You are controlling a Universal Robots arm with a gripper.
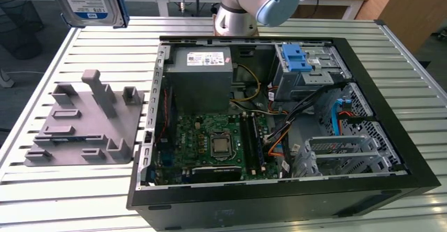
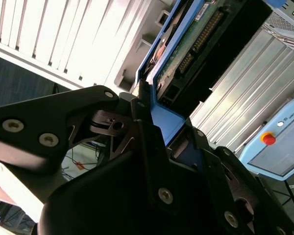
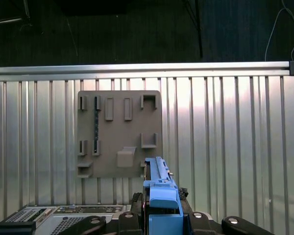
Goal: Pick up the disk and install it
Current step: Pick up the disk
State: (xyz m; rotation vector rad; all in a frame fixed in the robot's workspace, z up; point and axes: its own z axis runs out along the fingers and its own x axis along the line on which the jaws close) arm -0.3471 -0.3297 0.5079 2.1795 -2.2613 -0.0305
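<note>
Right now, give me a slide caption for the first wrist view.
End effector gripping the blue-railed disk, grey fixture plate on the slatted metal table beyond.

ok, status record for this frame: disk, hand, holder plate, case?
disk: in the air at the exterior view's upper left, outside the case
hand: shut on the disk's blue rail
holder plate: grey, flat on the table, to the exterior view's left of the case
case: open, lying on the table
install: not done
</note>
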